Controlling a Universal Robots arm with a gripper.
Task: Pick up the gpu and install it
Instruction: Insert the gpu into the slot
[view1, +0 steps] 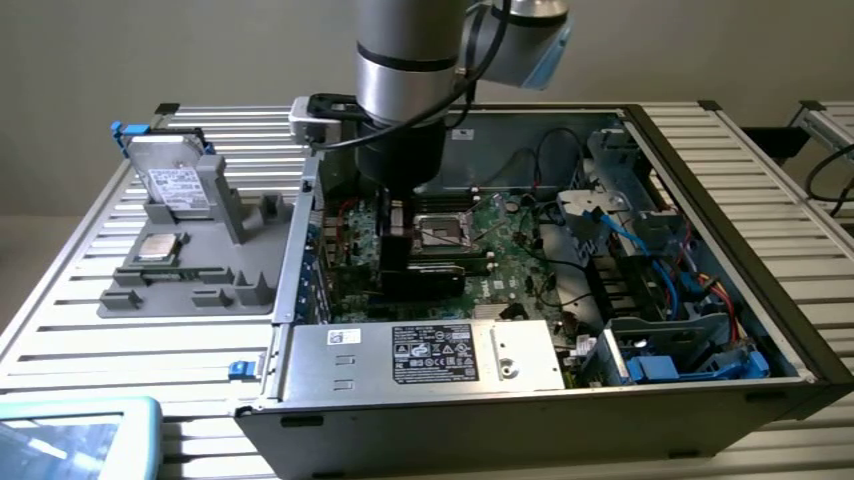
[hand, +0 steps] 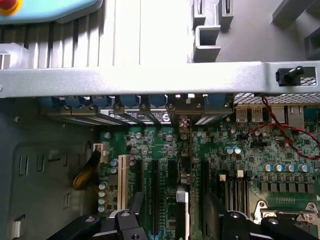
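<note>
The gpu (view1: 424, 270) stands on edge inside the open computer case (view1: 747, 290), a dark slab set down among the expansion slots of the green motherboard (view1: 514, 250), just at seven o'clock of the square CPU socket (view1: 441, 232) in the exterior view; in the wrist view the card (hand: 183, 200) shows as a thin dark edge running along a slot, its end reaching toward the case's rear wall (hand: 150, 77) with the row of slot covers; the gripper (view1: 407, 235) hangs straight above it, its black fingers (hand: 120, 222) spread wide to either side of the card and apart from it, so the jaws stand fully open and hold nothing; the grey arm (view1: 407, 50) comes down from twelve o'clock in the exterior view, a black cable looping beside it; outward from the card, the power supply (view1: 427, 355) with its dark label lies at six o'clock in the case, and blue and red wires run through the drive bay (view1: 667, 300) at three o'clock; outside the case, at nine o'clock, a grey parts fixture (view1: 200, 260) sits on the slatted tabletop (view1: 80, 330), bearing a silver white-labelled drive (view1: 176, 185) leaning upright and a small square silver chip (view1: 158, 247) lying flat below it; a pale blue-rimmed device (view1: 74, 430) lies at seven o'clock near the tabletop's edge
</note>
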